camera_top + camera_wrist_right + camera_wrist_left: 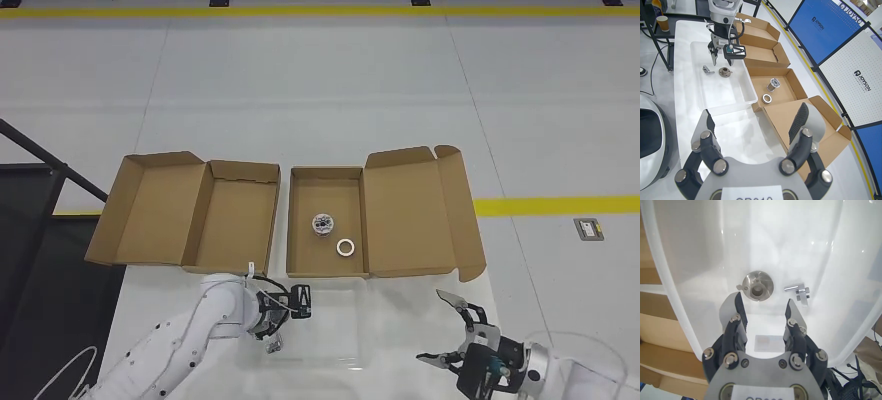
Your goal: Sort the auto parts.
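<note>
Left gripper (764, 297), spread and empty, should centre on the round grey metal flange (758, 288) (mind its tab) in the white plastic tray (696, 247).

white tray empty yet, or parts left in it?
Not empty. The white tray holds a round flange and a small bracket, below the open left gripper.

Bright, even light falls from overhead; the white table (410, 300) at the lower middle of the top view nearly washes out. Pinpoint glints dot the translucent bin (829, 243), and the metal flange (758, 288) gleams. Shadows are faint. The right wrist view bows the blue panel (821, 37) near its edge
</note>
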Motion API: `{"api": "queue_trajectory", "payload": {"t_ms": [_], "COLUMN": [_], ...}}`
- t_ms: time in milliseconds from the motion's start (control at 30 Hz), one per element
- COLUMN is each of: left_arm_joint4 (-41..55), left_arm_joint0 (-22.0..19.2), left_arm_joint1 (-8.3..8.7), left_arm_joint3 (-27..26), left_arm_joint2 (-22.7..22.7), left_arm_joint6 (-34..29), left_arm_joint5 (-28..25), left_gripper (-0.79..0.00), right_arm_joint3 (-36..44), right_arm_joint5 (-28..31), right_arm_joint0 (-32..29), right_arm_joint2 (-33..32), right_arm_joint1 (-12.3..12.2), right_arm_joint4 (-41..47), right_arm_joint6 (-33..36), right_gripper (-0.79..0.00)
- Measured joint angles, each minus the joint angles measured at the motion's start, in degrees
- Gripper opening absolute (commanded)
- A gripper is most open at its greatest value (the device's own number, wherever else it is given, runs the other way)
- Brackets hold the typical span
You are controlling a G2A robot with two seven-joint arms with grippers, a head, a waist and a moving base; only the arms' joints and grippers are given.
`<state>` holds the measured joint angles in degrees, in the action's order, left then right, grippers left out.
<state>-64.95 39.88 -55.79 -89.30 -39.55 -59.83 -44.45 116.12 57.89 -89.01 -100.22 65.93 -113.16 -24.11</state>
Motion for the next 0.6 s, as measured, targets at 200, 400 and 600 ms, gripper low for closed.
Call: {"api": "queue_trajectory", "payload": {"t_ms": [200, 400, 600], "left_arm_joint4": [0.96, 1.88, 1.99], "left_arm_joint0": [-3.12, -5.27, -6.66], "left_arm_joint1": [-0.95, -2.05, -3.15], "left_arm_joint3": [3.27, 5.96, 8.24], "left_arm_joint2": [3.07, 5.45, 7.3], "left_arm_joint6": [-0.4, 0.23, 0.87], "left_arm_joint5": [0.4, -0.24, -0.86], "left_gripper": [-0.397, -0.416, -0.437], "right_arm_joint3": [0.0, 0.0, 0.0], "right_arm_joint5": [0.0, 0.0, 0.0], "right_arm_joint0": [0.0, 0.0, 0.0], "right_arm_joint2": [0.0, 0.0, 0.0], "right_arm_joint1": [0.0, 0.0, 0.0], "right_arm_joint4": [0.0, 0.0, 0.0], "right_arm_joint6": [0.0, 0.0, 0.0], "right_gripper": [0.0, 0.0, 0.0]}}
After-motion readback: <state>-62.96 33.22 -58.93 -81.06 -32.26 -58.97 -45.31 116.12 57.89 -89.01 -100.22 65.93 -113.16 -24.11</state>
